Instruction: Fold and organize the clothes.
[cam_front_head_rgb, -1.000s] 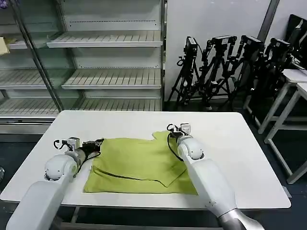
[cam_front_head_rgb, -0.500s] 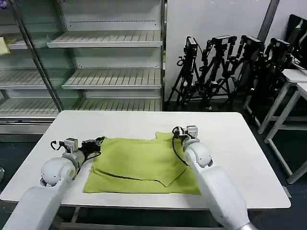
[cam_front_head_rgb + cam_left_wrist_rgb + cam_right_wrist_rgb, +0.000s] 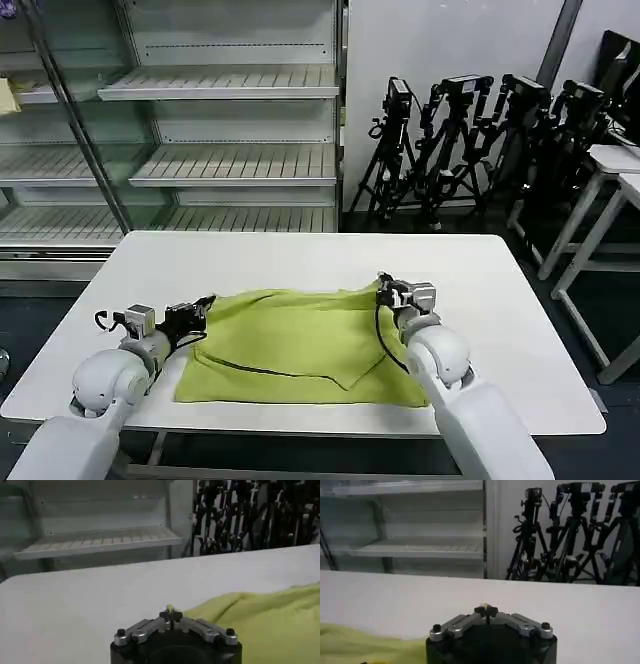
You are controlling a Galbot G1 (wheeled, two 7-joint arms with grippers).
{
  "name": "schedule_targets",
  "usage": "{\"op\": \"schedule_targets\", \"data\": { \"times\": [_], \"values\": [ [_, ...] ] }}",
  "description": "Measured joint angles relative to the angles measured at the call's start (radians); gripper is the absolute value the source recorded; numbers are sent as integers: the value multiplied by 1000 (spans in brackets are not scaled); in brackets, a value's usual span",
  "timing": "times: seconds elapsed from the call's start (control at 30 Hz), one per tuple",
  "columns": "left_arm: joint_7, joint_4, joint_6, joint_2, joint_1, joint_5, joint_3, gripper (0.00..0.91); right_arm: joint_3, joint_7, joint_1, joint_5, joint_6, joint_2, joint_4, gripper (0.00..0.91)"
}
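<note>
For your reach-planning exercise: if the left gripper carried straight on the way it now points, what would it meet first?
The left gripper, shut on a corner of the shirt, points across bare white table toward the far edge. The way looks free on the table; beyond the edge stand the shelves, though depth is hard to judge.

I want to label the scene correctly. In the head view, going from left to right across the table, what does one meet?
Left end effector, pinching the shirt's left far corner → lime shirt → right end effector, at the shirt's right far corner → bare white table.
</note>
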Motion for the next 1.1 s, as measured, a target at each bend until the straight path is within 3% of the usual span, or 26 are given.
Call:
{"op": "schedule_targets", "data": {
  "times": [0.73,1.1],
  "values": [
    [19,-101,0,12,141,19,-75,10,46,2,-222,-16,2,-57,211,0],
    [25,-122,0,15,180,30,-80,10,56,-1,-273,-42,2,-56,240,0]
  ]
}}
